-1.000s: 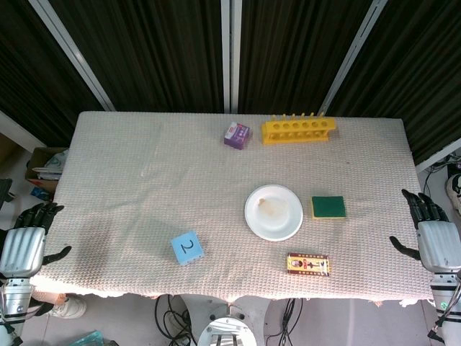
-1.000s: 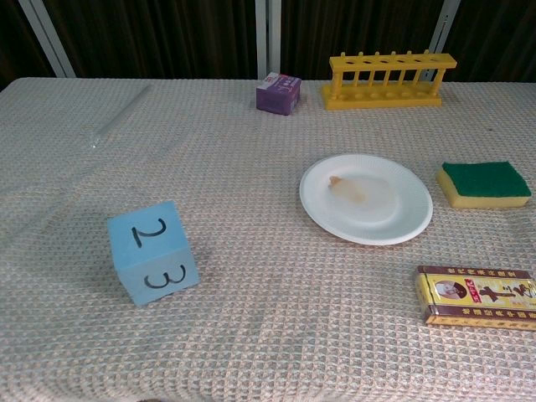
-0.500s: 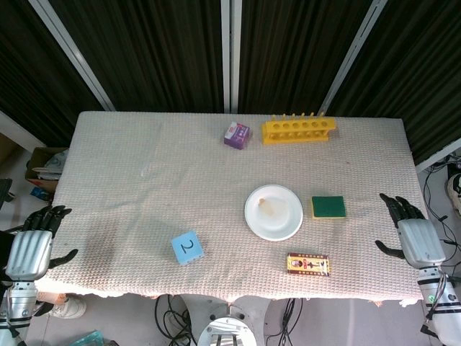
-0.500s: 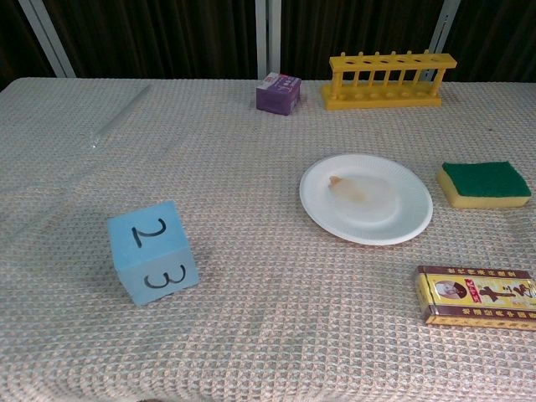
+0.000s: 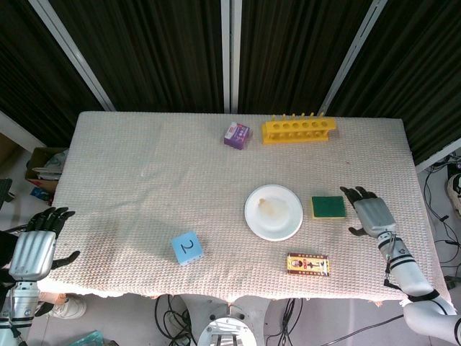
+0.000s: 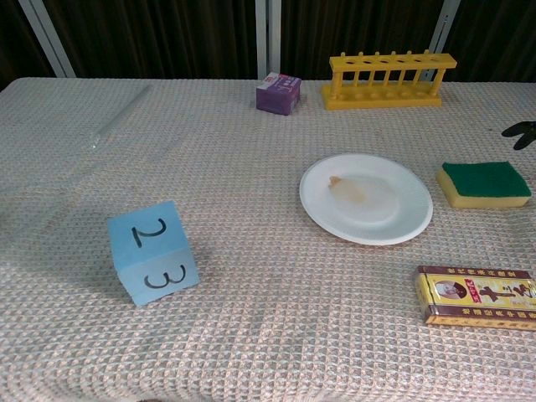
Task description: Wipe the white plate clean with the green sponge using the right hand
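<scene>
**Q:** Dark curtains behind, white waffle-weave cloth on the table (image 5: 130, 166). What's where, left to right?

**A:** Left hand (image 5: 32, 249) hangs off the near-left table edge, fingers spread, holding nothing. Then a blue number cube (image 5: 186, 249) near the front, and a small purple box (image 5: 237, 135) at the far side with a yellow test tube rack (image 5: 299, 129) just right of it. White plate (image 5: 274, 212) sits mid-right with a brownish smear on it. Green sponge (image 5: 328, 207), green side up on a yellow base, lies just right of the plate, not touching it. A red and gold box (image 5: 308, 264) sits near the front, below the gap between them.

**Q:** And the right hand?

**A:** Right hand (image 5: 369, 213) is just right of the sponge, fingers apart and empty. I can't tell its height over the cloth; the chest view only catches fingertips at its right edge.

**Q:** What could go wrong?

**A:** My guess: coming in from the side, it shoves the sponge into the plate instead of grabbing it. The sponge is low and squashy, so a shallow pinch could slip. The plate looks light too, so hard wiping with nothing bracing it might slide it on the cloth.
</scene>
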`<state>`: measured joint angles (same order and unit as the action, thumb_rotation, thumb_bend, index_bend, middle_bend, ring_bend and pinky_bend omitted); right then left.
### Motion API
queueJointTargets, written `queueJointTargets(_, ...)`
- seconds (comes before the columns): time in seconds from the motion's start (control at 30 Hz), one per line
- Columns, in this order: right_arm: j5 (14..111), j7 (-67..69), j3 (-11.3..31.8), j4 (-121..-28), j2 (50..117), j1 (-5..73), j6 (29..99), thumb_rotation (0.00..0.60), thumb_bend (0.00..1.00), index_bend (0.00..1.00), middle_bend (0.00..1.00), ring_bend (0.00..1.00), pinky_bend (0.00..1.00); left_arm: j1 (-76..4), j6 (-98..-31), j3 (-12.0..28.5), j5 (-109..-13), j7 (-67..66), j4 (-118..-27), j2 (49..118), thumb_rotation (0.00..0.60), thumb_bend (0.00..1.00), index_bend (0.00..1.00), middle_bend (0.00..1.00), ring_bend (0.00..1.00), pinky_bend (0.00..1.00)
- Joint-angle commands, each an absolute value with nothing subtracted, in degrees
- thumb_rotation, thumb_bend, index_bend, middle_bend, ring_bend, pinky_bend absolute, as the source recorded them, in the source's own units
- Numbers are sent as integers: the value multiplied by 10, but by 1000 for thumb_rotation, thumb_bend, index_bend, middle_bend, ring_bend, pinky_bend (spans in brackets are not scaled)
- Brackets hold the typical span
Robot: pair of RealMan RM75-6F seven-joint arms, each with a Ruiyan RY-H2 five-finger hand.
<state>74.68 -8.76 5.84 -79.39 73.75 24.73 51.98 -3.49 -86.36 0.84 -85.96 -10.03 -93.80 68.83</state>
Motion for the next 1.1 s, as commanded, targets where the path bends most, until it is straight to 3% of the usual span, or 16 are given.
queueJointTargets(0.03,742,-89,61,-777,754,259,512,600,170,74,167,65,208,-35,-862,11,-856,-100,-939,687,600,0,230,160,119,168)
queueJointTargets(0.4,753,-56,61,-743,781,288,495,600,197,186,257,78,227,-39,-860,16,-853,-99,-938,682,600,0,230,160,119,168)
queueJointTargets(0.77,767,-42,52,-723,795,300,497,600,212,235,288,88,238,-35,-862,15,-852,-94,-939,677,600,0,230,160,119,168)
queueJointTargets(1.1,774,-36,47,-712,798,306,502,600,318,370,370,143,262,-36,-858,15,-852,-92,-935,679,600,0,230,160,119,168)
